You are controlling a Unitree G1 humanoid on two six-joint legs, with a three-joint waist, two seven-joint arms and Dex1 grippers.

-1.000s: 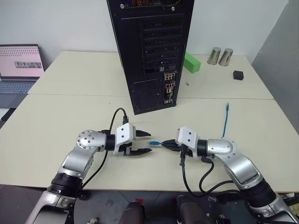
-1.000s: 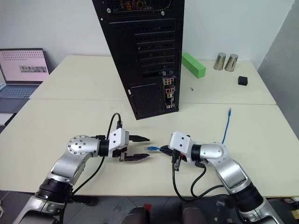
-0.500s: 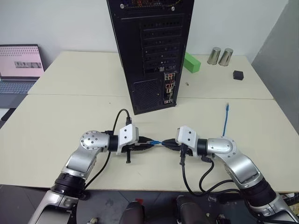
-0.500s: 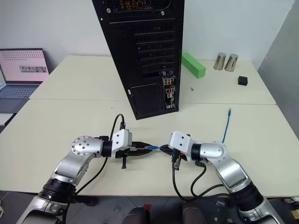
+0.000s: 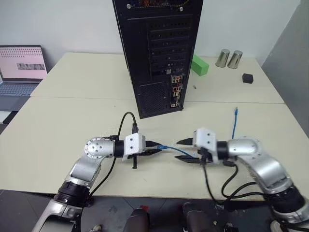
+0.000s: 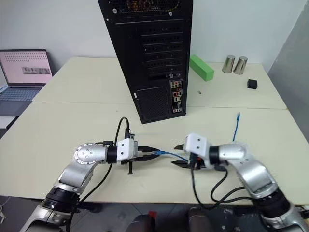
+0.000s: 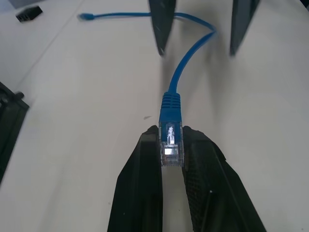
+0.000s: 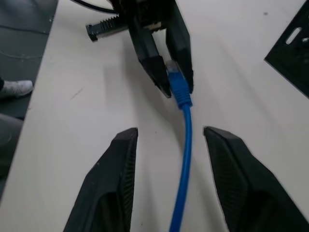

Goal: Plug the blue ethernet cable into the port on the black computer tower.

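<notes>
The blue ethernet cable (image 5: 174,149) lies on the table in front of me. My left gripper (image 7: 170,141) is shut on the clear plug (image 7: 171,146) at the cable's near end, holding it just above the table. My right gripper (image 5: 185,151) is open and faces the left one. The cable (image 8: 185,145) runs loose between its spread fingers (image 8: 124,145). The cable's far end (image 5: 235,111) rests on the table to the right. The black computer tower (image 5: 159,53) stands upright behind, rear panel toward me. The port is somewhere in its strip of coloured connectors (image 5: 175,90), too small to single out.
An open laptop (image 5: 21,67) sits at the far left edge. Behind the tower to the right are a green block (image 5: 199,64), two metal cups (image 5: 229,58) and a small black box (image 5: 247,78). A seam (image 5: 72,98) joins the two tables.
My left gripper has shut on the cable's plug. My right gripper has opened, let go of the cable and drawn back to the right and slightly up.
</notes>
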